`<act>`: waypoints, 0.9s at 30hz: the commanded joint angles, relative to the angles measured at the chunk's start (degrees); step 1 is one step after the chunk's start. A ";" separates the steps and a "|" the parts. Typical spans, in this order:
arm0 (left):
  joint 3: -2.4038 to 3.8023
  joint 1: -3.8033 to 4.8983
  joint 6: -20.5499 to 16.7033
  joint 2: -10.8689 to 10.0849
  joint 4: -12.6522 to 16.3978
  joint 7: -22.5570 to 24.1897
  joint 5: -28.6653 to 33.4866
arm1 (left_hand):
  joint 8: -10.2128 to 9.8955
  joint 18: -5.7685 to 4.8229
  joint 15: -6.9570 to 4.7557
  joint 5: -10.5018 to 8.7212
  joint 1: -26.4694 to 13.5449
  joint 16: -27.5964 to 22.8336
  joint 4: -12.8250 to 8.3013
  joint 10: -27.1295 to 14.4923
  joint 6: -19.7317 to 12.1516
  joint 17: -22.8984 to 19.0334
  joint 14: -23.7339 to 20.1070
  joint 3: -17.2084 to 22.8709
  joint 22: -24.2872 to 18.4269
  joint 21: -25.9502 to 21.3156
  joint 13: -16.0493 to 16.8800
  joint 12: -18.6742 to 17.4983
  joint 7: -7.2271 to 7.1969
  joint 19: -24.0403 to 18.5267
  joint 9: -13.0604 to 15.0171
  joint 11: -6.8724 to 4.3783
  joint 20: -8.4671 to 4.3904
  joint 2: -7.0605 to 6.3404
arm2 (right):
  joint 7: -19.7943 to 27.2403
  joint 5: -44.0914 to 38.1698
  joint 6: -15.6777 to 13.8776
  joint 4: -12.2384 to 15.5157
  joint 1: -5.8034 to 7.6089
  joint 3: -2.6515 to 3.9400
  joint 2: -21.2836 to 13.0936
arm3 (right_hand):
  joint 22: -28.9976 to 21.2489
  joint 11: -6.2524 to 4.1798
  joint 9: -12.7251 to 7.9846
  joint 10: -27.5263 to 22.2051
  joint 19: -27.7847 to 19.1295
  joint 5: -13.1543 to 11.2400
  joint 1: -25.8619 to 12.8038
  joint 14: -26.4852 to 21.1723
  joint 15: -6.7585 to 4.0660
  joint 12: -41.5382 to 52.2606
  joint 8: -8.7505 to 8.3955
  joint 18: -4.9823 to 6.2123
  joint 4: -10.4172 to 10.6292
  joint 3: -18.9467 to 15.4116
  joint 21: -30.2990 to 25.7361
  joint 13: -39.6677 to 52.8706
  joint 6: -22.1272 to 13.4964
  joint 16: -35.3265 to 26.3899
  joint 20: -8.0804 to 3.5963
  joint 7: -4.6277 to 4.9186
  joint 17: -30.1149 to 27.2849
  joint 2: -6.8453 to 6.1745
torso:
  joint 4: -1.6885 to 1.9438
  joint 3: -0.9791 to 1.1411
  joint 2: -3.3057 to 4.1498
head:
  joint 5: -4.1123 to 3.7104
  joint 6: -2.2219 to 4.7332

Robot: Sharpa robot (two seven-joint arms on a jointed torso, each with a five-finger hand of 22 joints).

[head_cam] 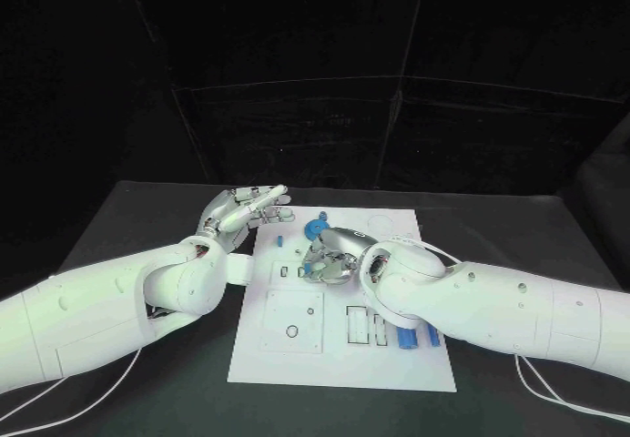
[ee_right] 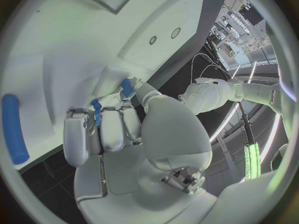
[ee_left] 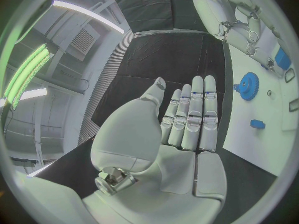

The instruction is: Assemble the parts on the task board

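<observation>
- Task board [head_cam: 344,364], a white rectangular plate, lay in the middle of the black surface [head_cam: 131,218], directly in front of the robot.
- Two white arms reached in over it, the left arm from the left side of the head view and the right arm from the right side.
- The left robot hand [head_cam: 244,211] hovered at the far left corner of the board, released, with its fingers [ee_left: 198,112] straight, side by side, and holding nothing.
- A blue gear [head_cam: 317,228] sat on the far part of the board, between the two hands; the left wrist view showed it [ee_left: 248,86] lying flat on the white plate.
- A small blue block [ee_left: 257,124] lay on the board near that gear.
- The right robot hand [head_cam: 335,258] was lowered over the board's middle, fingers curled downward.
- In the right wrist view its fingertips pinched a small blue part [ee_right: 127,87] against the white board; a second bit of blue [ee_right: 96,109] showed between the fingers.
- Two blue cylinders [head_cam: 407,338] lay beside the empty slots near the board's near right side, partly under the right forearm.
- One long blue cylinder [ee_right: 14,128] appeared at the edge of the right wrist view.
</observation>
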 commanded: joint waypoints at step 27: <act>0.02 0.09 1.05 -0.09 -0.09 -0.02 -0.23 | -0.35 0.39 0.00 -0.35 0.17 -0.20 -0.42 0.59 0.40 0.06 0.57 -0.03 -0.09 -0.04 0.02 -0.17 -0.17 0.28 -0.01 0.01 -0.02 0.58 | -1.97 -2.85 -0.21 0.47 -0.36 -0.17 -0.46 | 1.18 0.76 0.04 -1.36 0.71 0.09 -1.64 0.71 0.72 -1.43 -1.82 -0.87 0.73 -0.53 -0.64 -1.34 -3.56 -0.73 0.42 1.01 -0.99 -3.59 | 0.01 -0.01 0.00 | -0.02 -0.37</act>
